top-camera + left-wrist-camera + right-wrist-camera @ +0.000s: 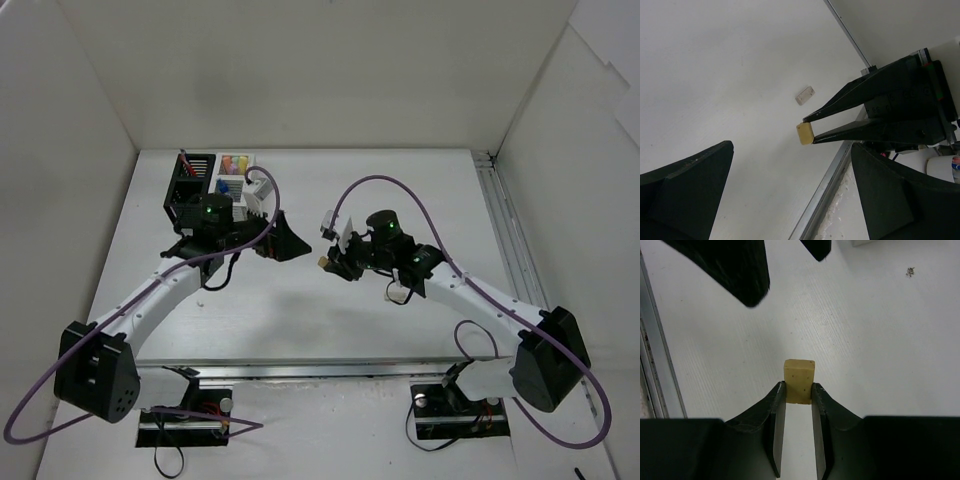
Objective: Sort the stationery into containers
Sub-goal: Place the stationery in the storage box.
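Observation:
My right gripper [331, 262] is shut on a small beige eraser [799, 379] and holds it by its near end above the table middle; the eraser also shows in the left wrist view [805, 133]. My left gripper [289, 243] is wide open and empty, its fingers [690, 185] facing the eraser from the left, a short way off. The joined containers stand at the back left: the black one [190, 180] holds a red pen [185, 161], the white one [240, 180] holds coloured highlighters [235, 163].
A small whitish rectangular piece [805, 95] lies on the table beyond the eraser. A metal rail [832, 170] runs along the table's near edge. White walls enclose the table on three sides. The left gripper's fingers [735, 270] hang just ahead of my right gripper [798, 386].

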Robot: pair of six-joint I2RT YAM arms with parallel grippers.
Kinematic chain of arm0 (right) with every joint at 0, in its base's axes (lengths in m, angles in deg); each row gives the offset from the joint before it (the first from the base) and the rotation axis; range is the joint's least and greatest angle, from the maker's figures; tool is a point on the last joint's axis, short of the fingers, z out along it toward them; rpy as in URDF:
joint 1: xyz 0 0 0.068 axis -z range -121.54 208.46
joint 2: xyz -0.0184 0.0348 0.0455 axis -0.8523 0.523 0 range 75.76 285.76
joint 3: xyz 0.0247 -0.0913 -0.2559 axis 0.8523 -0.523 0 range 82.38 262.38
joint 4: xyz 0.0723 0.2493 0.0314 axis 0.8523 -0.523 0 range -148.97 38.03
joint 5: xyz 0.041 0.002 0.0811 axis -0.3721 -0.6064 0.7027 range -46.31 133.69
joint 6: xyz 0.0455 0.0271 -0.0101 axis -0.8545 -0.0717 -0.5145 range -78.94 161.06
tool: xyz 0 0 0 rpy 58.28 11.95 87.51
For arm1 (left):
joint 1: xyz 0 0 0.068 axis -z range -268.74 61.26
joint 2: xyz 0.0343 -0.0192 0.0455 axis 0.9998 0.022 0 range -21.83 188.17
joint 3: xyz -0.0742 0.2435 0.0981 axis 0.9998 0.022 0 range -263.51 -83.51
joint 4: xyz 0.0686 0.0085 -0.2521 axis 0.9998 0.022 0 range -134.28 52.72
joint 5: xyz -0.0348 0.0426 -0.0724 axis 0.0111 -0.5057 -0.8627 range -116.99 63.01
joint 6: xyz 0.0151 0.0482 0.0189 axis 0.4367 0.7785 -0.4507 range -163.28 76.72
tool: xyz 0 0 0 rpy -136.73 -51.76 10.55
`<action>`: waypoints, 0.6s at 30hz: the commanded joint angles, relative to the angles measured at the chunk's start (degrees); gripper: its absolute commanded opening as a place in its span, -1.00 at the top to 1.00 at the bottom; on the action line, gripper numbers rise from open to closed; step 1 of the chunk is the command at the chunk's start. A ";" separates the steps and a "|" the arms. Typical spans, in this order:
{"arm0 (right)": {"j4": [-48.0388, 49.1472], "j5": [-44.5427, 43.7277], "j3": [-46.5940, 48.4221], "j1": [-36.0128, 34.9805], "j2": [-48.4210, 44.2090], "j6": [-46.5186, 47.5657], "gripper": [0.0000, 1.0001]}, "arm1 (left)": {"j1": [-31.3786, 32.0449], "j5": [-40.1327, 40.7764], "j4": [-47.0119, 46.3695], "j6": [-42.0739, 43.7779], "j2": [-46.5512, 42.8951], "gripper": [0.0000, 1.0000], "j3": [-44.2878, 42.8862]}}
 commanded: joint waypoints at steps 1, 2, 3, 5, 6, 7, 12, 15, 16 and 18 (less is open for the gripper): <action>5.76 -0.70 3.56 -0.69 0.38 1.00 1.00 | 1.44 -0.54 -5.12 -0.86 1.49 -0.99 -4.34; 7.33 -0.45 3.30 -0.69 0.56 0.56 1.00 | 2.05 -0.20 -5.21 -1.12 2.80 -0.99 -4.60; 7.96 -0.18 3.30 -1.04 0.56 0.03 1.00 | 2.06 -0.11 -5.12 -1.21 3.43 -0.99 -4.78; 9.37 0.08 2.95 -1.39 0.91 -0.32 1.00 | 3.45 0.33 -5.12 -1.39 5.27 -0.99 -5.48; 9.46 -0.26 3.12 -1.74 1.00 -0.06 1.00 | 3.46 0.25 -5.12 -1.30 5.71 -0.98 -5.74; 9.72 -0.70 3.12 -1.83 1.00 -0.06 1.00 | 4.07 0.25 -4.86 -0.87 6.68 -0.96 -6.01; 9.72 -2.20 3.29 -2.10 0.74 0.81 1.00 | 5.22 -0.02 -3.62 -0.16 8.44 -0.63 -7.68; 10.07 -2.72 3.30 -2.36 0.83 0.82 1.00 | 5.75 -0.11 -3.71 0.46 8.88 -0.45 -7.85; 10.34 -2.90 3.30 -2.28 0.83 0.82 1.00 | 5.75 -0.45 -3.63 0.46 9.06 -0.38 -7.94; 10.78 -4.39 3.21 -2.54 0.74 0.64 1.00 | 5.75 -0.98 -3.45 0.63 9.23 -0.17 -8.03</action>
